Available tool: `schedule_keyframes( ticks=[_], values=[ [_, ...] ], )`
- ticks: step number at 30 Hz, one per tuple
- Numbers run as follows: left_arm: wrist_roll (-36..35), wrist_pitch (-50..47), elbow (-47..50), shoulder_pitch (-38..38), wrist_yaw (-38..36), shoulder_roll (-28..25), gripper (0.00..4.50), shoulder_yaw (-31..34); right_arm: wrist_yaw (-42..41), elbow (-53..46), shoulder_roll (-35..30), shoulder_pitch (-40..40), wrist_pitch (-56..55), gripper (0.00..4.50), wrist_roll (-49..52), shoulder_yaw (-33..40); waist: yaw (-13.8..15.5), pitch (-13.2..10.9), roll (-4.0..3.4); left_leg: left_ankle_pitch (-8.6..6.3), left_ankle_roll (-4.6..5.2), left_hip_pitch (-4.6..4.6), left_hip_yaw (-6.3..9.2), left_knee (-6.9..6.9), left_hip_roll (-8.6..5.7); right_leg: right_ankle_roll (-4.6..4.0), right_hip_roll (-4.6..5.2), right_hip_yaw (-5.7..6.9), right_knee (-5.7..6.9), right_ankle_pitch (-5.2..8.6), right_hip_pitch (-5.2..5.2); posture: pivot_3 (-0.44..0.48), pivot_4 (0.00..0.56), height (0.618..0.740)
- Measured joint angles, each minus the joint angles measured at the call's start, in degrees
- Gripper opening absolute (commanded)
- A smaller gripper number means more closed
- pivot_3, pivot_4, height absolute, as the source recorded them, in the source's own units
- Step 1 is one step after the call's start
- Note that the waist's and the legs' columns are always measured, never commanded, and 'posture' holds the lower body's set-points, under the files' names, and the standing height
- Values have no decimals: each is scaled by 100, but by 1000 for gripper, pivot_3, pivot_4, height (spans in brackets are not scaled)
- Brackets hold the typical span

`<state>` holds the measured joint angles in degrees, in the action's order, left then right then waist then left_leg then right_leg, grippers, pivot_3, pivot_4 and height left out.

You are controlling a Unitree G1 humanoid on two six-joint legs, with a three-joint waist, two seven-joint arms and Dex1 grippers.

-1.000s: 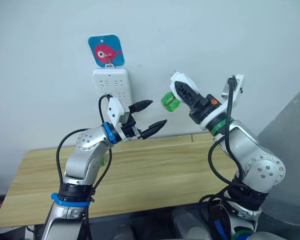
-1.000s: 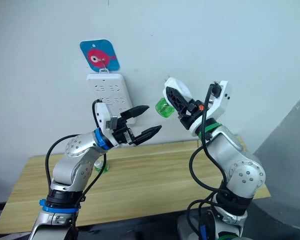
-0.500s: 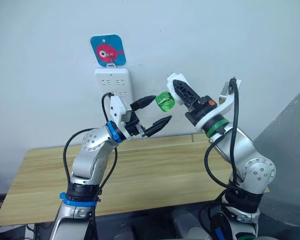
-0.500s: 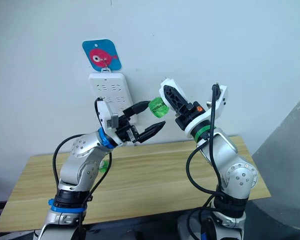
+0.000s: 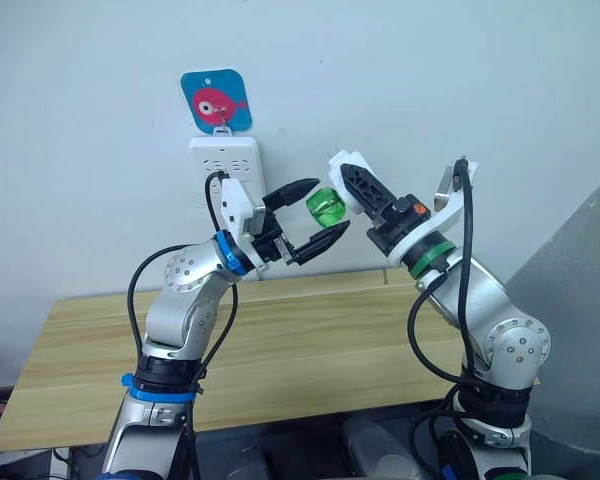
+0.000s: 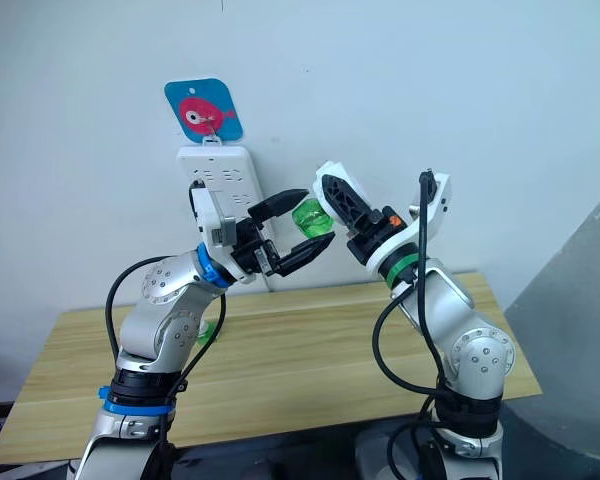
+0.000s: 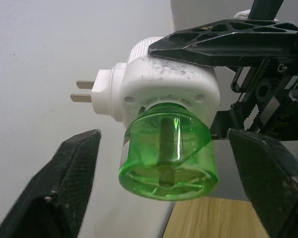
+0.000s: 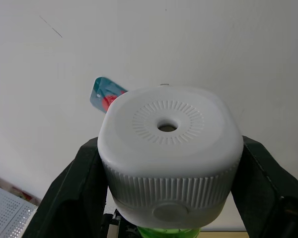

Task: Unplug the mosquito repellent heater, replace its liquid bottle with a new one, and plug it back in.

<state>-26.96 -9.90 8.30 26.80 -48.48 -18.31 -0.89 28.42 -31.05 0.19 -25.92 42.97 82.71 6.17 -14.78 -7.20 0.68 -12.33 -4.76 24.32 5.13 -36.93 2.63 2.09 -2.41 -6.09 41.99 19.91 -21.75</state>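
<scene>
My right gripper (image 5: pixel 352 180) is shut on the mosquito repellent heater (image 8: pixel 169 148), a white rounded unit with a vented top, held up in the air in front of the wall. A green liquid bottle (image 7: pixel 166 148) sits in its underside, and its two metal prongs (image 7: pixel 84 91) stick out sideways, free of any socket. My left gripper (image 5: pixel 327 207) is open, with one black finger above the bottle and one below it. Both fingers (image 7: pixel 64 183) stand clear of the bottle.
A white power strip (image 5: pixel 228 160) hangs on the wall under a blue tag with a red fish (image 5: pixel 216 100), partly behind my left wrist. The wooden table (image 5: pixel 310 340) lies below. A small green thing (image 6: pixel 209 331) shows on it behind my left arm. A grey panel (image 5: pixel 580 300) stands at right.
My left gripper has risen and moved right until its open fingers bracket the green bottle. My right gripper has brought the heater a little to the left.
</scene>
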Motion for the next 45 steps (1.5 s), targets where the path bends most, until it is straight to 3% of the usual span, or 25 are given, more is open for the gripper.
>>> schedule_keyframes(
  ticks=[3,4,11,16,18,21,25,32,38,45],
  values=[
    [3,-2,-28,0,-17,5,2362,-27,34,0,-60,3,-89,2998,14,-71,11,0,0,0,0,0,0,0,0,0,0,0,0,0,0,-241,57,704],
    [3,-2,-44,2,-19,12,2250,-38,37,0,-97,10,-116,2998,21,-92,18,0,0,0,0,0,0,0,0,0,0,0,0,0,0,-241,58,704],
    [0,16,-78,2,-71,9,2250,-43,42,13,-210,59,-257,2998,170,-185,28,0,0,0,0,0,0,-1,0,0,0,0,0,0,0,-239,58,704],
    [9,51,-116,1,-89,-5,2250,-42,29,35,-275,62,-375,4487,458,-186,30,0,0,0,0,0,0,-1,0,0,0,0,0,0,1,-240,57,704],
    [53,171,-223,1,-111,-48,2250,-39,22,34,-458,81,-376,4500,637,-193,33,0,0,0,0,0,0,-1,0,0,0,0,0,0,1,-240,57,704],
    [138,302,-394,17,-225,-160,2250,-22,-107,24,-1074,255,-230,4500,1055,-168,43,0,0,0,0,1,-1,-2,-1,0,0,0,-2,0,2,-240,57,704],
    [158,382,-542,24,-587,-446,2250,-18,-661,21,-2673,697,356,4500,2235,31,61,0,0,0,1,5,-2,-1,-3,0,1,-1,-8,0,1,-244,59,704],
    [127,450,-391,-164,-1443,-951,2250,-144,-2439,395,-4670,983,1393,4500,2883,220,43,-1,0,-1,2,-25,-29,2,7,1,-10,-31,-8,1,12,-238,66,704],
    [177,798,-145,-547,-2114,-1207,2250,-443,-3070,903,-5178,728,1757,4500,2877,-83,67,-7,6,-1,2,-42,-59,0,5,5,-14,-76,-28,1,32,-227,84,704],
    [317,1159,-89,-653,-2208,-1199,2250,-517,-3325,1150,-5341,693,2058,4500,2832,-612,110,-12,11,-3,4,-30,-70,4,3,18,-16,-97,-68,-6,35,-213,96,704]
  ],
)
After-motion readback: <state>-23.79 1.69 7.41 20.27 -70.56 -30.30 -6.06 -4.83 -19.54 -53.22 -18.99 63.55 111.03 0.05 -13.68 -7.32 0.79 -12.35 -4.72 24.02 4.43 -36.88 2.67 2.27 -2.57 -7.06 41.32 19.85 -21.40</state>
